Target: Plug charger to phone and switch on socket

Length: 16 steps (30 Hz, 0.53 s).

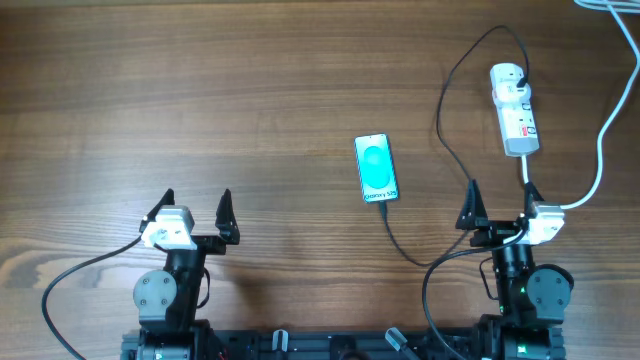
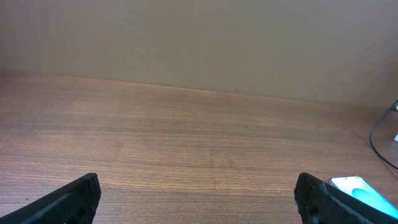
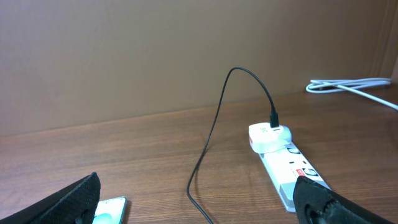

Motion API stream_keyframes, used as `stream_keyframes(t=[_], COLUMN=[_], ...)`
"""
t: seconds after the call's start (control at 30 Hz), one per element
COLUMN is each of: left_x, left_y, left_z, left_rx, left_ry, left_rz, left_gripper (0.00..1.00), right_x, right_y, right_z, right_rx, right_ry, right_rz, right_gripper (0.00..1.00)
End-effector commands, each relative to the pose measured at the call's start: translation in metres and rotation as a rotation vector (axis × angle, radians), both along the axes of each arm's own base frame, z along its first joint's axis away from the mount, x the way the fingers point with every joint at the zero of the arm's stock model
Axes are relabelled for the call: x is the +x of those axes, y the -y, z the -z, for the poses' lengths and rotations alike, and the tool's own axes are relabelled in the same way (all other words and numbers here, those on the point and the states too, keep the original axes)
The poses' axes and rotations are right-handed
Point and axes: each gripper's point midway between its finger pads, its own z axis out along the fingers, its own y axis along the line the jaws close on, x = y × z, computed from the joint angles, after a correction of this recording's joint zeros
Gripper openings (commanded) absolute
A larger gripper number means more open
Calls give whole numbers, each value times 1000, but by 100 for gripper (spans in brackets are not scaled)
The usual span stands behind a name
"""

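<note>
Both tools, left (image 1: 195, 205) and right (image 1: 500, 197), are held apart above the surface (image 1: 250, 90), with nothing gripped. The phone (image 1: 376, 168) is laid mid-surface, screen lit. The charger (image 1: 439, 118) is run from the socket (image 1: 514, 110), far right, to the phone's near end.

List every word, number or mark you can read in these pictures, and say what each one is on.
"Galaxy S25", the last characters uncertain: on the white strip at the near end of the phone screen.
Red markings on the socket: too small to read.
Small dark mark on the white adapter plugged into the socket: blurred, unreadable.
No other text shows in any view.
</note>
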Motion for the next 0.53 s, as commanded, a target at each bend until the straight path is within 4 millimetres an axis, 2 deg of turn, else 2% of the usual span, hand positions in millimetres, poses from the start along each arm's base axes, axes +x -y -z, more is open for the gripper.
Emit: stream_keyframes(t=[0.0, 0.5], left_x=[0, 0], left_y=[1, 1], left_z=[2, 2], left_rx=[19, 19], left_ry=[3, 3], left_rz=[6, 6], left_gripper=[100, 100], right_x=[0, 0], right_y=[0, 0], right_z=[-3, -3], right_rx=[-10, -10], right_ry=[13, 13], right_rz=[-2, -2], right_gripper=[100, 100])
